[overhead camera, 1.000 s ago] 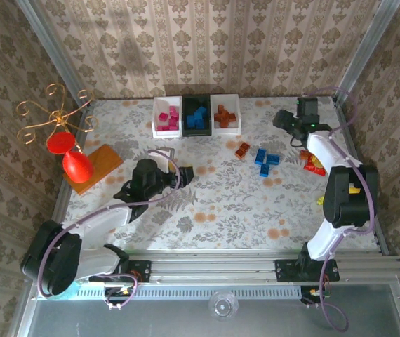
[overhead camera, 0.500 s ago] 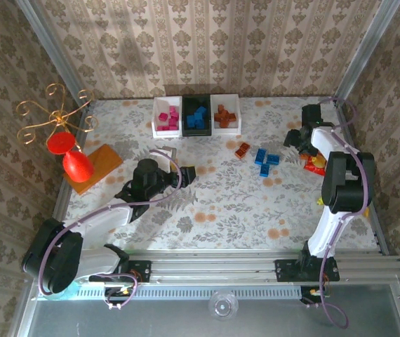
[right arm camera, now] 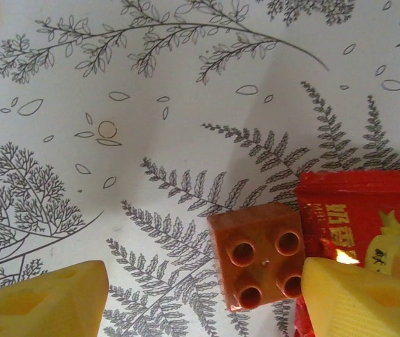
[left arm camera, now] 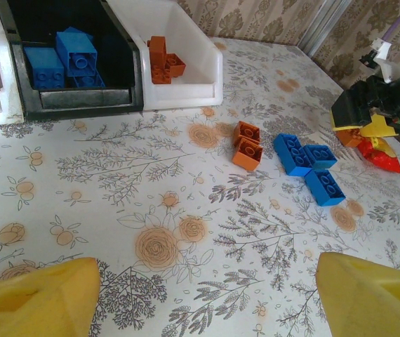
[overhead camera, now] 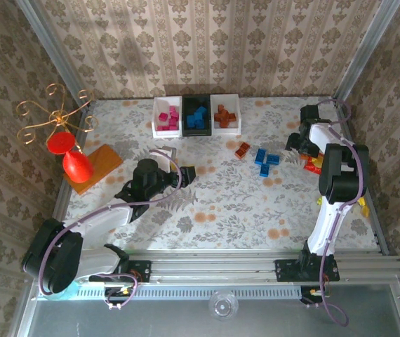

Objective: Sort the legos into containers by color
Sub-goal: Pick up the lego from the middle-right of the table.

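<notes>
floral table cloth [overhead camera: 221, 203]; left gripper [left arm camera: 207, 295] released, nothing between its fingers, bins [left arm camera: 186, 77] ahead-left of it, loose orange legos [left arm camera: 245, 145] and blue legos [left arm camera: 305, 158] ahead; right gripper [right arm camera: 200, 302] spread wide, unclenched, brown lego [right arm camera: 258, 254] between its fingers, touching a red snack packet [right arm camera: 354, 210].

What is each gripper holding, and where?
Nothing held: left gripper open, empty; right gripper open, straddling a reddish-brown Lego brick beside the snack packet, not clamped.
</notes>
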{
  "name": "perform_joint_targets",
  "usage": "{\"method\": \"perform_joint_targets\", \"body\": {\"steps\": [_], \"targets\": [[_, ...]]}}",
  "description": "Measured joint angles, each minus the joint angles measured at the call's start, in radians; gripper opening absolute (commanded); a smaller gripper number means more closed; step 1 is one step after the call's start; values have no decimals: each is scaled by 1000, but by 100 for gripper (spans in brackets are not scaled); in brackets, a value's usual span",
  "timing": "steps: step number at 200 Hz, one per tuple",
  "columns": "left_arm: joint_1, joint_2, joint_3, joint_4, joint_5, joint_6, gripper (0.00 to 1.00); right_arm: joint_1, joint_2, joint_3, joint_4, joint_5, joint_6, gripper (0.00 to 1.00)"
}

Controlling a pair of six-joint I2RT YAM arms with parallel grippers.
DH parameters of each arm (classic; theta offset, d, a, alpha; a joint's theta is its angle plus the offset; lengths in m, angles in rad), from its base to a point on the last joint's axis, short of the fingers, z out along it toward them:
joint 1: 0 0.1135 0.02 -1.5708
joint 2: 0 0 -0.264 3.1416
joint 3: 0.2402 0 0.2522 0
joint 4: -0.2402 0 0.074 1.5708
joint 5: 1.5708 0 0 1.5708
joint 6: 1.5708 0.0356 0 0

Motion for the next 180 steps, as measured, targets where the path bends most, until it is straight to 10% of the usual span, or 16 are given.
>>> {"method": "perform_joint_targets", "body": {"steps": [180], "targets": [[7,14,0,8,1,0,82,-2,74,50,-40,-42,-40,43]]}}
